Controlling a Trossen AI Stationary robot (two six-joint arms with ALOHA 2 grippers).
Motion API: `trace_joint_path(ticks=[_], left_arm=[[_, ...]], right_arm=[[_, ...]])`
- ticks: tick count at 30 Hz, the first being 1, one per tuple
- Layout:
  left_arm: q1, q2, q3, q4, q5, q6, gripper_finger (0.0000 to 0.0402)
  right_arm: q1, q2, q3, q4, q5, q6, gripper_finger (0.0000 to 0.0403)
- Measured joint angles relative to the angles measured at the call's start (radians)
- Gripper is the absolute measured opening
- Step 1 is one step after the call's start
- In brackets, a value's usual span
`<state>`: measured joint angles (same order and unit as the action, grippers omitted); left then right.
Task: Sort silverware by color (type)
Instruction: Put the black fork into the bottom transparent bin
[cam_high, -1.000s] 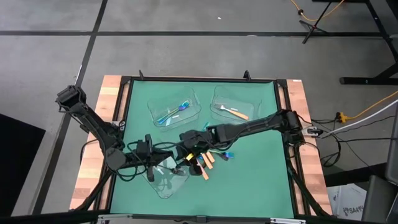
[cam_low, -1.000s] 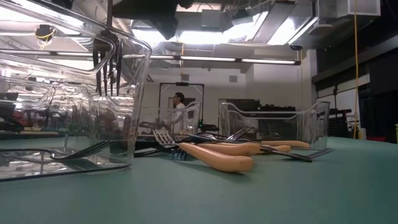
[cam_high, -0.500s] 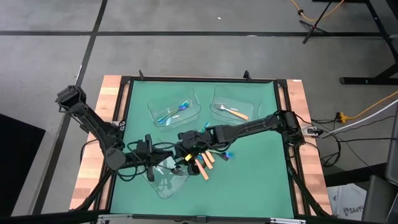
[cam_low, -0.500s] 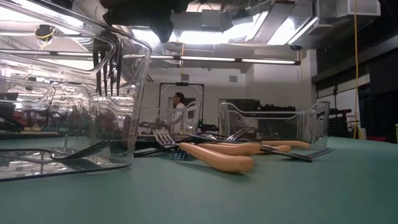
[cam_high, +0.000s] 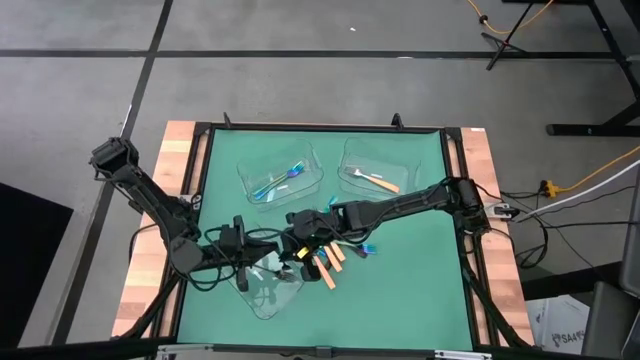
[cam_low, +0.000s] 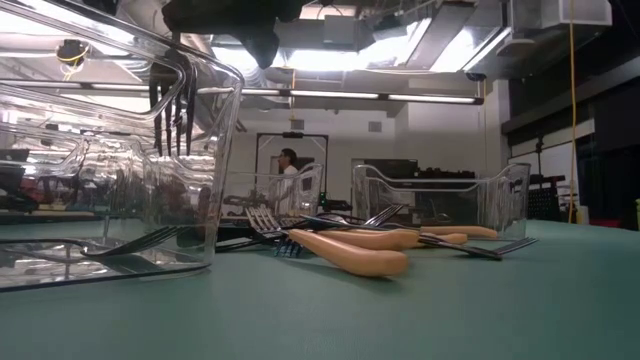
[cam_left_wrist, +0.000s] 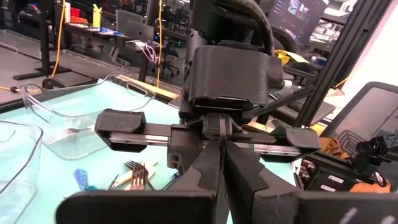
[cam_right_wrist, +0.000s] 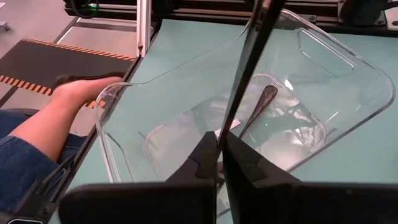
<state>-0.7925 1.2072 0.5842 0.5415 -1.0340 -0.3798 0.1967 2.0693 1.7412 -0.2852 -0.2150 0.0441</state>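
**A:** Jaws first: your right gripper (cam_right_wrist: 219, 163) has its jaws clamped on a dark fork (cam_right_wrist: 249, 68), whose slim handle rises between the fingers and is cut off by the frame, so you cannot see its tines there.

**B:** And the left gripper (cam_left_wrist: 222, 163)?

**A:** Its jaws are pressed together on the handle end of the same fork, facing the right arm's wrist over the near clear tray (cam_high: 268, 287).

**B:** Where is the rest of the silverware?

**A:** You have a loose pile (cam_high: 335, 258) of orange-handled and dark pieces mid-tabletop, partly hidden under the right arm. Iridescent blue pieces (cam_high: 280, 181) lie in the far left tray (cam_high: 243, 176); an orange-handled fork (cam_high: 372, 181) lies in the far right tray (cam_high: 420, 178). One dark utensil (cam_right_wrist: 260, 104) rests in the near tray, possibly a spoon; glare blurs it.
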Motion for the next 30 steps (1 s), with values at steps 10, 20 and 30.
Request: trace_joint_path(ticks=[10,20,30], left_arm=[[0.0,0.0,0.0,-0.002,0.001,0.0,0.0005],[0.0,0.0,0.0,-0.002,0.005,-0.004,0.0017],[-0.019,-0.012,0.0,-0.018,0.009,-0.019,0.0094]], right_arm=[[0.0,0.0,0.0,0.0,0.005,0.0,0.0001],[0.0,0.0,0.0,-0.001,0.045,-0.002,0.0],[-0.001,-0.001,0.0,-0.019,0.054,0.014,0.0]])
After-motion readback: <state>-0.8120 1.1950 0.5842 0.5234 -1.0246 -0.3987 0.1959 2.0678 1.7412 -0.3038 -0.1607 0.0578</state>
